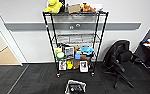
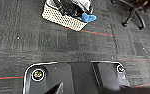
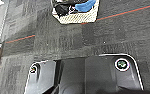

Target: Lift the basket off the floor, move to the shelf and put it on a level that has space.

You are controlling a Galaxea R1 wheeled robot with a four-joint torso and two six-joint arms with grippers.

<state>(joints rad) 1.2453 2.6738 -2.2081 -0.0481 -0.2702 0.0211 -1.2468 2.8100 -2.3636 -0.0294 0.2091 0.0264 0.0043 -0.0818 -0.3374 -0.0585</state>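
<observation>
Both grippers' state I cannot tell. If I grab the basket [image 1: 75, 87] unevenly off the carpet [image 2: 28, 37], its loose black bag [image 2: 68, 7] could spill.

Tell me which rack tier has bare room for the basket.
The second-from-top tier of the shelf looks bare between its corner posts. The top tier is crowded with a yellow plush toy and a box; both lower tiers are packed. The basket sits on carpet before the rack.

The basket [image 1: 75, 87] is cut off by the head view's lower edge.
</observation>
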